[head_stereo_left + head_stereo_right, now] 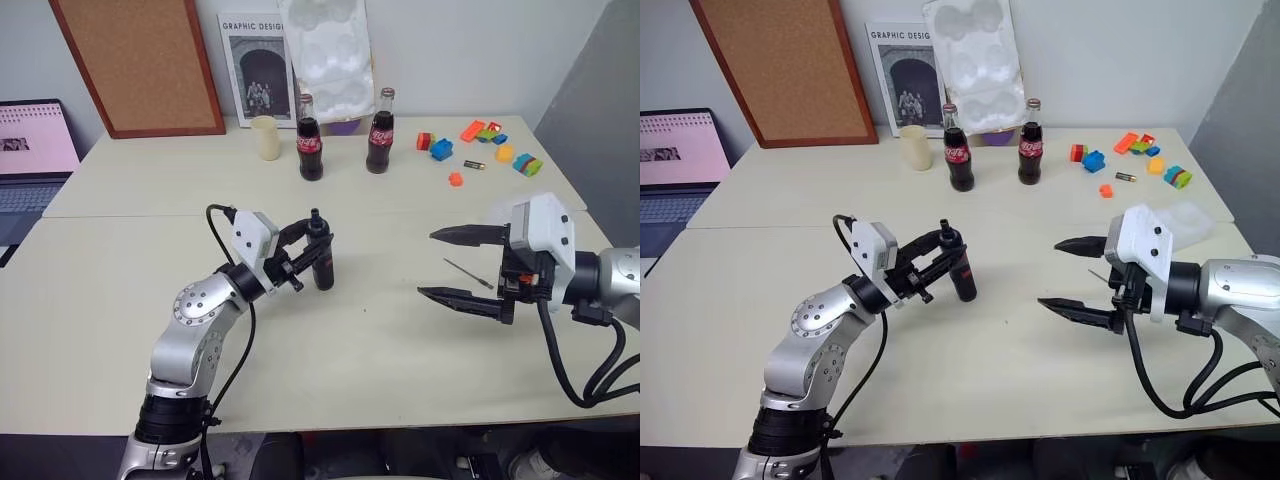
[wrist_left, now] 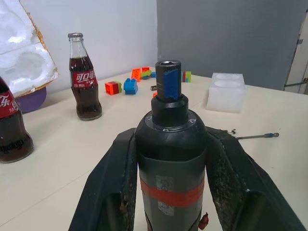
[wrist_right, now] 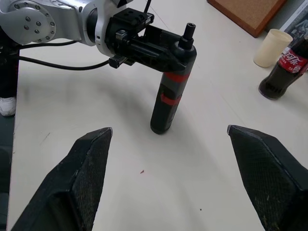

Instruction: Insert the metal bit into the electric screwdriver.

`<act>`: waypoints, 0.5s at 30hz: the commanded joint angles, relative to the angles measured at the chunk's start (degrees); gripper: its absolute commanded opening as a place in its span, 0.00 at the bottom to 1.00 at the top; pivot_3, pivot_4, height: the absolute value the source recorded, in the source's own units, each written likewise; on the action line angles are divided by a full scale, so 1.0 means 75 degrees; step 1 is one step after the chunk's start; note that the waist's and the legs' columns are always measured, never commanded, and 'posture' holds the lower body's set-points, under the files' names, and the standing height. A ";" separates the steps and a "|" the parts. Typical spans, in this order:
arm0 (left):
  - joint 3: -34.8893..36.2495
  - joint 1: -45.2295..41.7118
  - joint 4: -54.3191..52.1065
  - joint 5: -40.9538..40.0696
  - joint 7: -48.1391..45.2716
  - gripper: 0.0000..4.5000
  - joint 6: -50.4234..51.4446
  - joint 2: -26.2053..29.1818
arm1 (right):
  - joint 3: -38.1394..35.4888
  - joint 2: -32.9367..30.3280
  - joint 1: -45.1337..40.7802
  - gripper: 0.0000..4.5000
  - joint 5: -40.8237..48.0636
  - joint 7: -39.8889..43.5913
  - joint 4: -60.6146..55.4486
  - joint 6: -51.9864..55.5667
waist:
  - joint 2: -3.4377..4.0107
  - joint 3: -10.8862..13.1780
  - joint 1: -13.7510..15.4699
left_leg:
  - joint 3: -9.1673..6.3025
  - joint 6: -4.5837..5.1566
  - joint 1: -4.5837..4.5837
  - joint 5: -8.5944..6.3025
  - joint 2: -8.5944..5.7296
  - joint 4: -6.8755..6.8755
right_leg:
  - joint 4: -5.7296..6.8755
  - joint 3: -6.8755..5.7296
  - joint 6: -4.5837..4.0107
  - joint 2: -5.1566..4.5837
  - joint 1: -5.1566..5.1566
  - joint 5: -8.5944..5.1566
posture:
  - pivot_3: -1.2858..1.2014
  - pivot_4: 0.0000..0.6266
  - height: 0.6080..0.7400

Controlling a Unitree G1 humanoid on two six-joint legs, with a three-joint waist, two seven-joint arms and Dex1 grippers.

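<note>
Electric screwdriver [image 1: 323, 258] dark, red-banded, bluish tip up, upright on surface [image 1: 360, 340], pinched by left hand [image 1: 312, 247]. Thin grey metal bit [image 1: 468, 273] lies beside spread right hand [image 1: 447, 265].

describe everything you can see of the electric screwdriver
The electric screwdriver is a slim, pen-shaped tool with a dark grey to black body, apparently plastic, ringed by red bands. Its narrower nose has a bluish patch and an open socket at the top. It stands upright, base on or just above the table, clamped near the top between the left gripper fingers. Nothing is in the socket yet.
</note>
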 commanded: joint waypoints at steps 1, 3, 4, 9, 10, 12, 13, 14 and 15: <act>-0.0068 -0.0278 0.0170 0.0247 0.0432 0.36 -0.0158 -0.0185 | -0.0141 -0.0186 -0.0106 0.89 -0.0300 0.0090 0.0073 -0.0229 | -0.0002 0.0002 0.0006 | 0.0000 0.0000 -0.0002 0.0000 0.0000 -0.0001 | -0.0001 0.0000 0.0000 0.0000 -0.0001 0.0000 | 0.52 0.24 1.00; -0.0053 -0.0615 0.0182 0.0310 0.0707 0.36 -0.0350 -0.0391 | -0.0175 -0.0318 -0.0069 0.89 -0.0487 0.0142 0.0250 -0.0244 | -0.0008 0.0006 0.0016 | -0.0001 0.0000 -0.0018 0.0000 -0.0003 -0.0003 | -0.0006 0.0000 0.0002 0.0000 -0.0013 0.0000 | 0.52 0.24 1.00; -0.0043 -0.0827 0.0207 0.0346 0.0862 0.36 -0.0440 -0.0509 | -0.0174 -0.0405 -0.0059 0.89 -0.0630 0.0150 0.0376 -0.0259 | -0.0010 0.0006 0.0023 | -0.0002 0.0000 -0.0026 0.0000 -0.0002 -0.0003 | -0.0006 0.0000 0.0002 0.0000 -0.0020 0.0000 | 0.52 0.24 1.00; -0.0284 -0.1621 0.0643 0.0560 0.1156 0.36 -0.0816 -0.1066 | 0.0226 -0.0861 -0.0056 0.89 -0.1977 -0.0280 0.1267 -0.0302 | -0.0012 0.0008 0.0083 | -0.0008 0.0002 -0.0086 0.0001 -0.0005 0.0000 | -0.0014 -0.0004 0.0007 0.0000 -0.0068 0.0049 | 0.52 0.24 1.00; -0.0374 -0.1715 0.0829 0.0589 0.1101 0.36 -0.0939 -0.1164 | 0.0516 -0.1003 -0.0117 0.89 -0.2234 -0.0414 0.1474 -0.0020 | -0.0012 0.0008 0.0127 | -0.0008 0.0002 -0.0089 0.0001 -0.0005 0.0000 | -0.0015 -0.0004 0.0011 0.0000 -0.0069 0.0049 | 0.52 0.24 1.00; -0.0526 -0.1770 0.1101 0.0774 0.1064 0.36 -0.1250 -0.1263 | 0.1074 -0.1261 -0.0213 0.89 -0.2605 -0.0391 0.1720 0.0377 | -0.0011 0.0008 0.0152 | -0.0007 0.0002 -0.0108 0.0001 -0.0005 0.0000 | -0.0029 -0.0007 0.0015 -0.0001 -0.0081 0.0047 | 0.52 0.24 1.00; -0.0582 -0.1736 0.1200 0.0826 0.1072 0.36 -0.1317 -0.1305 | 0.1250 -0.1240 -0.0243 0.89 -0.2704 -0.0361 0.1877 0.0418 | -0.0011 0.0008 0.0156 | -0.0007 0.0002 -0.0116 0.0001 -0.0005 -0.0001 | -0.0033 -0.0007 0.0015 -0.0001 -0.0088 0.0047 | 0.52 0.24 1.00; -0.0642 -0.1682 0.1281 0.0874 0.1091 0.36 -0.1420 -0.1353 | 0.1442 -0.1156 -0.0355 0.89 -0.2793 -0.0379 0.2091 0.0552 | -0.0011 0.0008 0.0156 | -0.0006 0.0002 -0.0123 0.0000 -0.0005 -0.0004 | -0.0034 -0.0007 0.0016 -0.0001 -0.0096 0.0045 | 0.52 0.24 1.00; -0.0695 -0.1632 0.1339 0.0902 0.1100 0.36 -0.1496 -0.1399 | 0.1609 -0.1061 -0.0491 0.89 -0.2897 -0.0437 0.2299 0.0701 | -0.0011 0.0008 0.0148 | -0.0007 0.0003 -0.0124 0.0000 -0.0004 -0.0007 | -0.0033 -0.0008 0.0019 -0.0001 -0.0101 0.0043 | 0.52 0.24 1.00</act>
